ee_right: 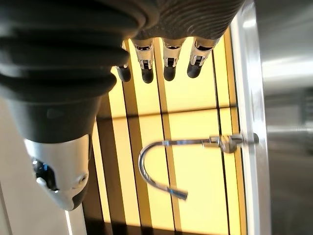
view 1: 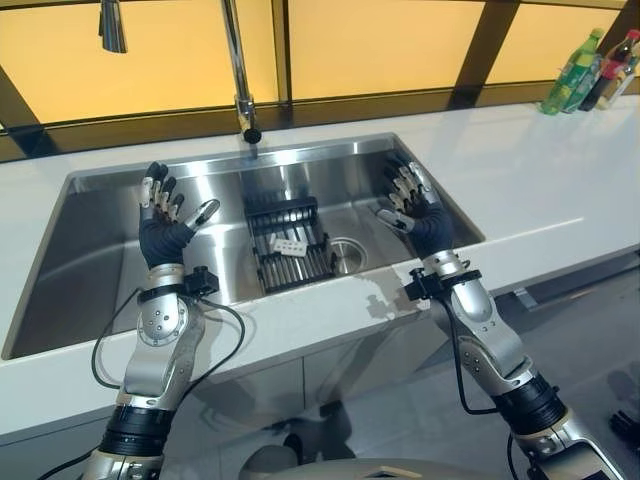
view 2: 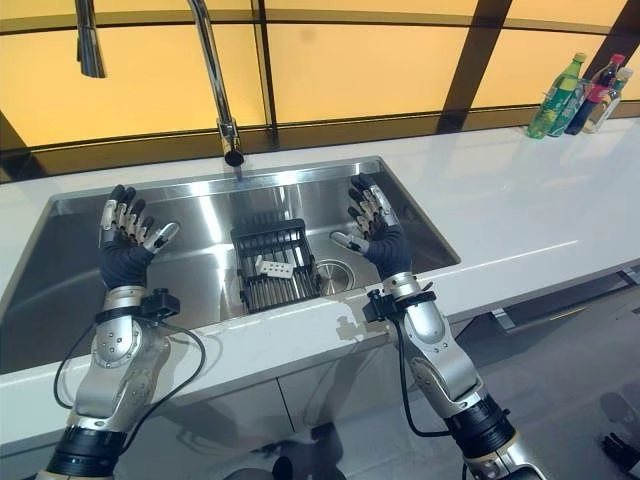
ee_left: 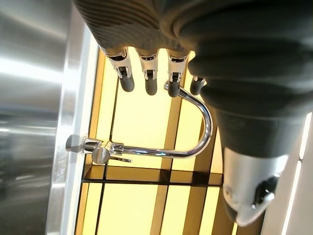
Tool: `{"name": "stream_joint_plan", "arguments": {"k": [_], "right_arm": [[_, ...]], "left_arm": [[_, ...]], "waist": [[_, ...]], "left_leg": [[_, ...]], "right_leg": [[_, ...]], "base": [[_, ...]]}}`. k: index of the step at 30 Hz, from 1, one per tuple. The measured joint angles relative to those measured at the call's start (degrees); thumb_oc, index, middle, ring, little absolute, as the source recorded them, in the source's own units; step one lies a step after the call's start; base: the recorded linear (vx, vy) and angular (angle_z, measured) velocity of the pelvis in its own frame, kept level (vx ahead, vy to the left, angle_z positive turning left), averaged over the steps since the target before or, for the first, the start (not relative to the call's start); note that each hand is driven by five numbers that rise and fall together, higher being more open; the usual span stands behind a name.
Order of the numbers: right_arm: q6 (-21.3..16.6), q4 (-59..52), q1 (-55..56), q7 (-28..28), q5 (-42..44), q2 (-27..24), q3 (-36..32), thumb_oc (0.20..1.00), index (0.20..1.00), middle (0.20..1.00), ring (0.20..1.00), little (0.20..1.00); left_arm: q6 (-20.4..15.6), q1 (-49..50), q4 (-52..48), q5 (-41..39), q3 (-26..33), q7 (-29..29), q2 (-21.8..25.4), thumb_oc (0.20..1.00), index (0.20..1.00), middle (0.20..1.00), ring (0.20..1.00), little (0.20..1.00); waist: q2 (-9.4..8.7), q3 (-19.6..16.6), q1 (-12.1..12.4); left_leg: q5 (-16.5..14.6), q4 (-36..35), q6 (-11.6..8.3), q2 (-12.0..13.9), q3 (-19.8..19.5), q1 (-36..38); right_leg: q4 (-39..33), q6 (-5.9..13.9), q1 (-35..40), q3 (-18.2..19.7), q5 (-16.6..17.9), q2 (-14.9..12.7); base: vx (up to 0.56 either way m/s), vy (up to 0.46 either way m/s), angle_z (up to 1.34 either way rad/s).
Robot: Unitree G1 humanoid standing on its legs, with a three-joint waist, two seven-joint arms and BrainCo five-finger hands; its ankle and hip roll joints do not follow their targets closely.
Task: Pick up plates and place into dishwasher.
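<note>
**Both hands raised over the sink, no plate in reach**

The left robot hand hangs spread and empty above the sink. A dark rack lies mid-basin, by the drain. The right robot hand mirrors it, spread, holding nothing. I can make out neither plates nor dishwasher, so both hands seem merely poised.

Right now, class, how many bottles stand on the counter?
4, side by side at the counter's far right end: a green bottle, a second greenish one partly hidden behind it, a dark bottle, and a paler bottle.

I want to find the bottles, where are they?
The bottles stand on the white counter at its far right corner, by the yellow window, well right of the sink.
</note>
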Motion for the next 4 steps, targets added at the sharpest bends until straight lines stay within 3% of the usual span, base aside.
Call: {"name": "stream_joint_plan", "arguments": {"k": [4], "right_arm": [[-0.03,0.13,0.27,0.04,0.0,-0.35,-1.72,1.0,1.0,1.0,1.0,1.0]], "left_arm": [[1.34,0.04,-0.03,0.01,-1.12,-0.04,-1.08,1.0,1.0,1.0,1.0,1.0]], "waist": [[0.39,-0.16,-0.54]], "left_leg": [[0.48,-0.96,-0.67,0.55,0.33,-0.08]], "right_leg": [[-4.06,-0.63,1.64,-0.17,1.88,1.27]], "base": [[-0.01,-0.064,-0.03]]}}
